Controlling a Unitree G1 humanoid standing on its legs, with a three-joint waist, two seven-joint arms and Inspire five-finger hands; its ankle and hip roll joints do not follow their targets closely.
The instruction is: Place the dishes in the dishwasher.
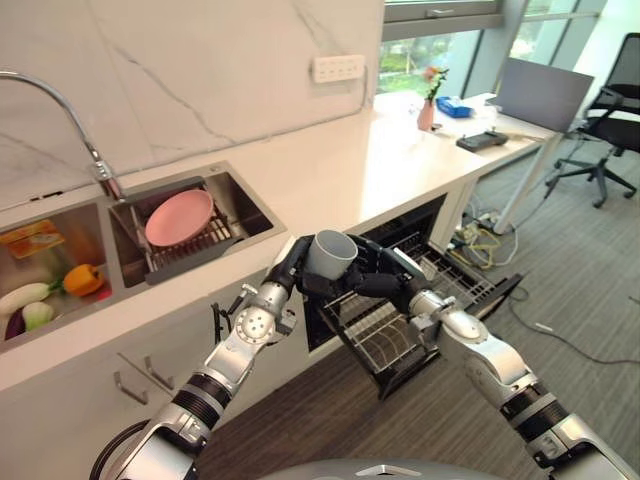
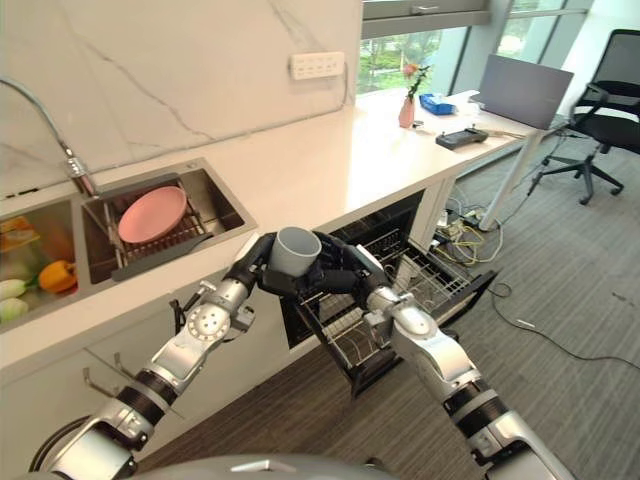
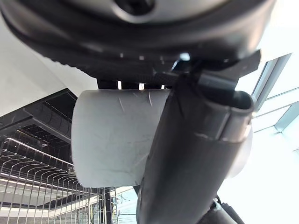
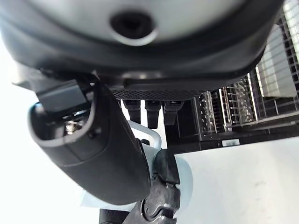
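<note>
Two silver-grey metal arms with rounded joint housings and black bands near the elbows. The left hand (image 1: 293, 268) and right hand (image 1: 385, 278) are dark, with jointed black fingers. Nearest the tabletop (image 1: 330, 165), the left wrist shows a round silver disc.

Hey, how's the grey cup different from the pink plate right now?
The grey cup is deep and round-walled; the pink plate is flat and wide. The cup is held in the air between the left hand and the right hand, above the pulled-out dishwasher rack, while the plate leans on the drying rack in the sink. Neither dish is in the dishwasher yet.
</note>
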